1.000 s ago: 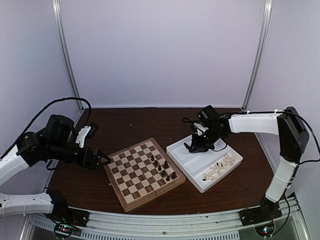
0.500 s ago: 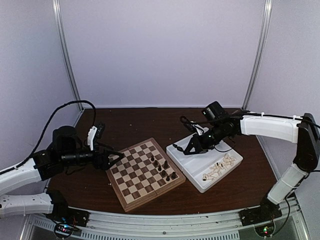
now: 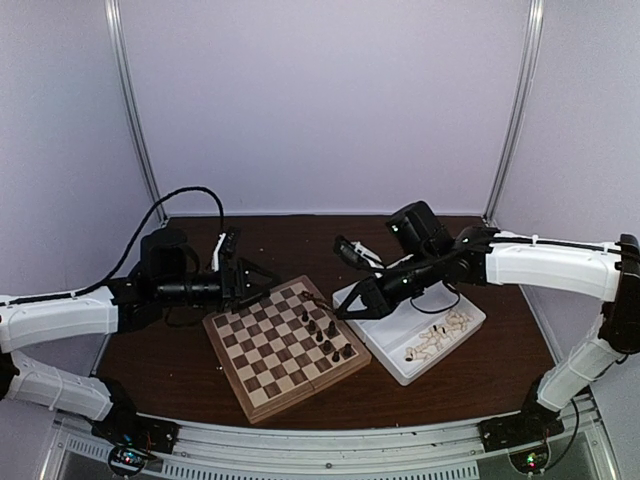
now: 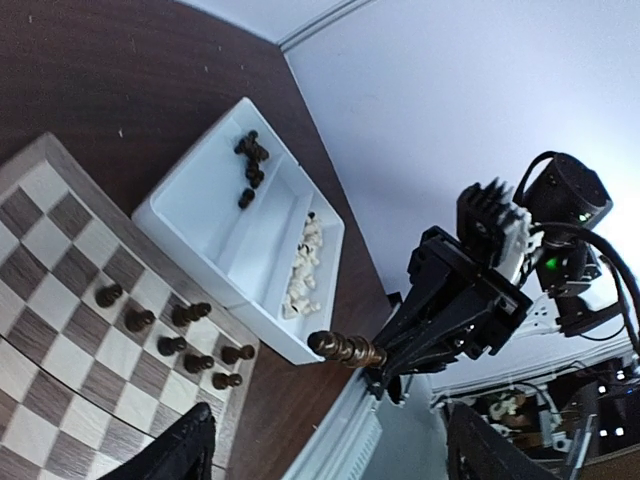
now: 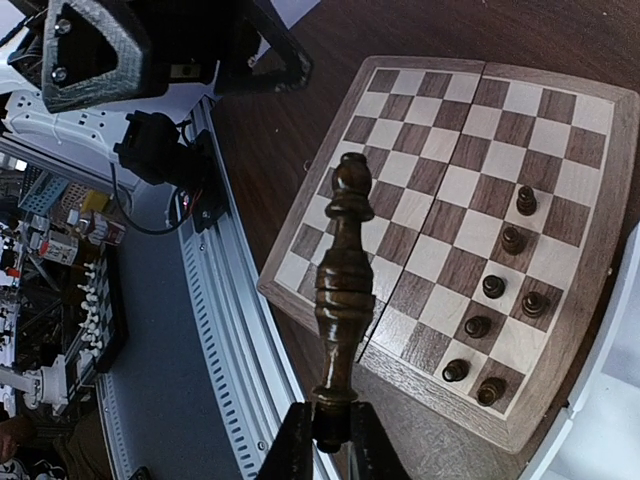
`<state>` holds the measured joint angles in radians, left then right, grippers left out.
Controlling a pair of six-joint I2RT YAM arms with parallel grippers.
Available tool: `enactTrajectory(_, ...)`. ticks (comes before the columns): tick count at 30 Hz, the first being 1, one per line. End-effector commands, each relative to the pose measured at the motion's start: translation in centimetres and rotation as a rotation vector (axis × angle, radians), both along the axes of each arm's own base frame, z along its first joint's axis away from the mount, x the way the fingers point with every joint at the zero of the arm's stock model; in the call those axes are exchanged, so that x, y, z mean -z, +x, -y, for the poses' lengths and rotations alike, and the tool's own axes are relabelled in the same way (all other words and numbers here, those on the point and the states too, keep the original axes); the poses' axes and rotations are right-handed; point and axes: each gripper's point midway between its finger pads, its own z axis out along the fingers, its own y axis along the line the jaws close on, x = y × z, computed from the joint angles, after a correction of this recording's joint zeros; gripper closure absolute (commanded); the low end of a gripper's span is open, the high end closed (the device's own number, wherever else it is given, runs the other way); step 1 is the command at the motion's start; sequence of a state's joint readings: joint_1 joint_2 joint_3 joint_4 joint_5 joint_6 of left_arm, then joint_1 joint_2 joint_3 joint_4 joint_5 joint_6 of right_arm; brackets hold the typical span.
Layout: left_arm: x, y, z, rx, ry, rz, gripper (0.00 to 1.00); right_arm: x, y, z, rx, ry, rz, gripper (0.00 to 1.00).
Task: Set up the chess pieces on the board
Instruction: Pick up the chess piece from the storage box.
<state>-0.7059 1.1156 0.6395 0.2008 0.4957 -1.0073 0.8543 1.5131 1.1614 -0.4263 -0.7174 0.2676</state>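
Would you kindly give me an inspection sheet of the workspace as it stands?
Surface: dark brown table.
Job's things: chessboard carries seven dark pieces along its tray side; white tray holds more dark pieces and cream pieces in separate compartments.
Clutter: nothing seen.
Grippers: right gripper shut on the base of a tall dark piece, held out over the board; left gripper open, empty, by the board's far-left corner.
Cables: black cable loops above the left arm.
Surroundings: pale walls, metal uprights.

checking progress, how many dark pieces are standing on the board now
7 dark pieces: five in a line one row in from the board edge beside the tray, two in that edge row. None seem hidden. The right gripper holds an eighth piece.
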Motion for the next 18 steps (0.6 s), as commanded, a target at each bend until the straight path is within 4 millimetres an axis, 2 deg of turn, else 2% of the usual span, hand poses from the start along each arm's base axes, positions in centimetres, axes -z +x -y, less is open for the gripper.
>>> enactTrajectory(1,-3.7,-0.6,1.7,0.079,-0.167,-0.103,0.21,-2.6,0.2,-2.2,-0.028,0.08,0.077,1.0)
enactTrajectory(7,-2.4,-0.4,1.4,0.036,-0.109,-0.195,0.17,-2.3,0.1,-3.4,-0.048,0.073,0.07,1.0)
enactTrajectory(13,-2.2,-0.7,1.5,0.049,-0.139,-0.229,0.33,-2.7,-0.1,-4.4,-0.069,0.084,0.076,1.0)
enactTrajectory(18,-1.1,-0.6,1.1,0.013,-0.103,-0.255,0.33,-2.9,-0.1,-4.8,-0.072,0.094,0.082,1.0)
